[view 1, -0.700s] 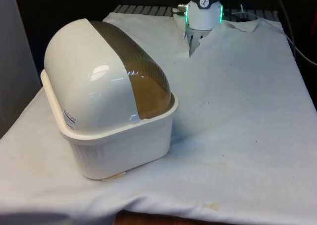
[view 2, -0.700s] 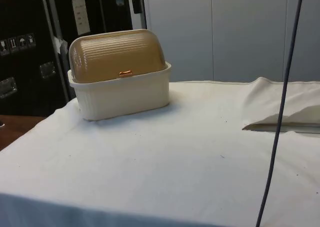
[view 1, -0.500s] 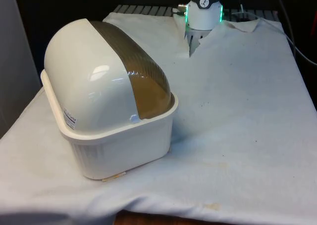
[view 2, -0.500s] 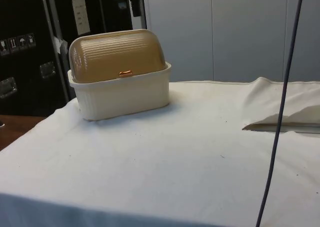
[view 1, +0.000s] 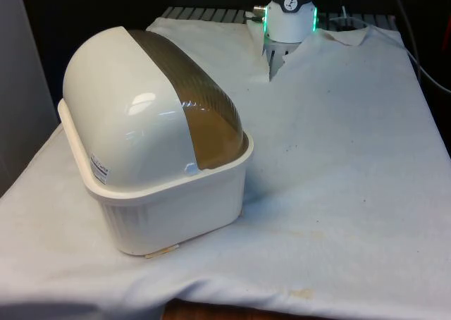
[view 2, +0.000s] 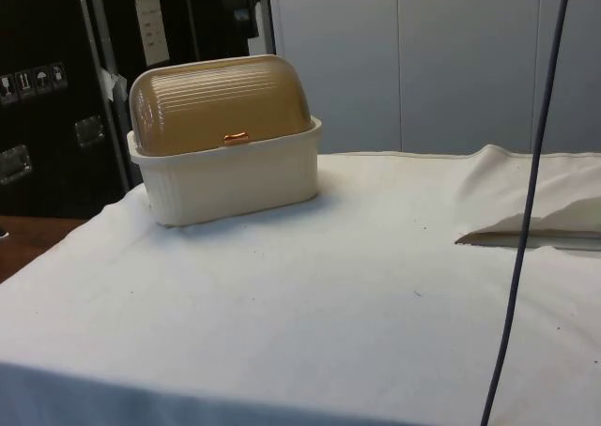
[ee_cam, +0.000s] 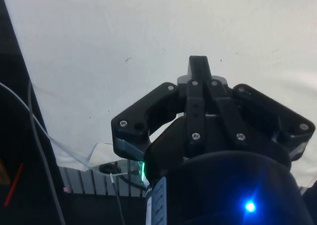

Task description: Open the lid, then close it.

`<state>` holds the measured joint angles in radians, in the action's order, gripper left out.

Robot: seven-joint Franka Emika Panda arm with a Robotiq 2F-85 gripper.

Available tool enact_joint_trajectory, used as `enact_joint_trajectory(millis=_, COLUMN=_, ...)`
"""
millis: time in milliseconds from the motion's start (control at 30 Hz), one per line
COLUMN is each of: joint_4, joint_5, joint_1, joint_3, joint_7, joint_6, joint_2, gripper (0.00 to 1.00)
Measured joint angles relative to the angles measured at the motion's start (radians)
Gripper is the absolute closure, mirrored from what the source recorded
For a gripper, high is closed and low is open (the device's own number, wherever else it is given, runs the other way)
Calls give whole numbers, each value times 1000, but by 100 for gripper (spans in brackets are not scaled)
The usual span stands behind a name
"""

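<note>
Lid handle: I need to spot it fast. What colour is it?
Orange-copper, on the brownish lid; the handle shows best in the side view.

Cream bread box point(view 1: 169, 200) with closed brown lid point(view 1: 190, 101) on white cloth point(view 1: 338, 158), front view's left

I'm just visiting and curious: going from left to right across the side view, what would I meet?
Dark cabinets → bread box with its amber lid shut → bare white cloth → raised fold of cloth, crossed by a hanging cable.
</note>
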<state>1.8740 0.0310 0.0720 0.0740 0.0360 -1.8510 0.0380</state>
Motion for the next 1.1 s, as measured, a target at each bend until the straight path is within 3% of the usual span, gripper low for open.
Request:
enact_joint_trajectory(millis=500, joint_4=18, joint_5=-13, joint_1=3, joint_3=-32, joint_7=-2, joint_6=-16, joint_2=-16, gripper=100)
enact_joint_trajectory(millis=1100, joint_4=84, joint_5=-68, joint_1=6, joint_3=-70, joint_7=4, joint_6=-178, joint_2=-18, gripper=100)
